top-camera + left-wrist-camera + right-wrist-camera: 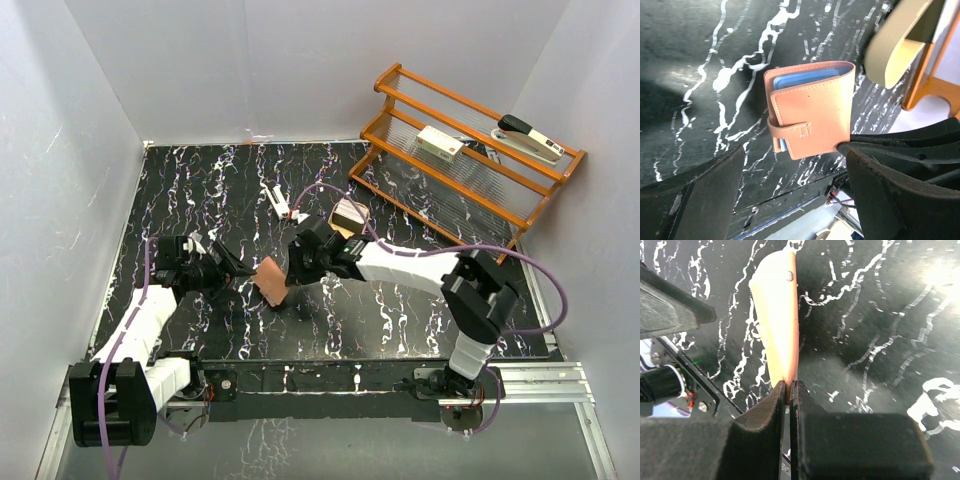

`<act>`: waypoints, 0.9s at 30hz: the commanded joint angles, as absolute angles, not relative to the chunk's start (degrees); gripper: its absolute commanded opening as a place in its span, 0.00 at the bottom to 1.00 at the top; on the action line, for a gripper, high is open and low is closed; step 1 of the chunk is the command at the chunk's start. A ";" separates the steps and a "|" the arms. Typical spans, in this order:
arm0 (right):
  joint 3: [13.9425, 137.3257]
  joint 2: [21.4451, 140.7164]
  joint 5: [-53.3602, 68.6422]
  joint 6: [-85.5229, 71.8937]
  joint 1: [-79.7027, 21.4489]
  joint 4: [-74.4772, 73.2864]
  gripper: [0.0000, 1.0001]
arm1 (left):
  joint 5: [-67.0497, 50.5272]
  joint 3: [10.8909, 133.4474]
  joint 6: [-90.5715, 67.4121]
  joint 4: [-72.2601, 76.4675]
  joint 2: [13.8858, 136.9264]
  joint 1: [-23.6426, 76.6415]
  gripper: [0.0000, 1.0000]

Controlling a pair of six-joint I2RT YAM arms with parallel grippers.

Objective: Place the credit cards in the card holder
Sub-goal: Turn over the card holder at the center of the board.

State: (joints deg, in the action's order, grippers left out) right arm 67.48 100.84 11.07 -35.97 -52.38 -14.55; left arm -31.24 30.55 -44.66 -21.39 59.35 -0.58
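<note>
A black bench (200, 200) veined with white streaks fills the floor between white walls. At its back right corner stands an orange wooden slatted rack (450, 190) holding a white box (438, 143) and a black-and-cream stapler (530, 138).

The right arm reaches in towards the middle. Its end effector (790, 385) is clamped tight on one lower corner of a small salmon-brown leather bifold wallet (812, 117). The wallet is folded, its side tab across the front, and a pale blue inside shows at the top edge. It is held up on edge over the middle of the bench.

The left end effector (235, 268) stands wide open, its black fingers (695, 200) either side of the wallet without touching it.

A tan item with a darker centre (348, 214) sits just behind the right wrist.
</note>
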 commanded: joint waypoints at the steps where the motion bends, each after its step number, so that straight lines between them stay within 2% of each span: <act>1: 67.15 93.62 1.78 -31.14 -52.38 -21.77 0.00 | -38.77 32.41 -45.12 -22.60 58.12 -0.29 0.81; 8: 68.14 86.29 -10.99 -28.17 -52.53 -33.99 0.00 | -41.11 32.98 -43.68 -21.84 60.14 -0.26 0.80; 15: 69.56 85.06 -22.05 -29.84 -54.92 -45.56 0.00 | -39.89 32.62 -42.87 -22.33 61.73 0.49 0.75; 24: 76.56 92.49 -36.82 -41.27 -63.75 -64.82 0.00 | -39.75 31.53 -46.02 -18.21 65.29 5.13 0.74; 27: 78.60 95.90 -37.57 -42.75 -67.47 -65.96 0.00 | -38.74 30.33 -46.91 -16.66 65.80 5.19 0.74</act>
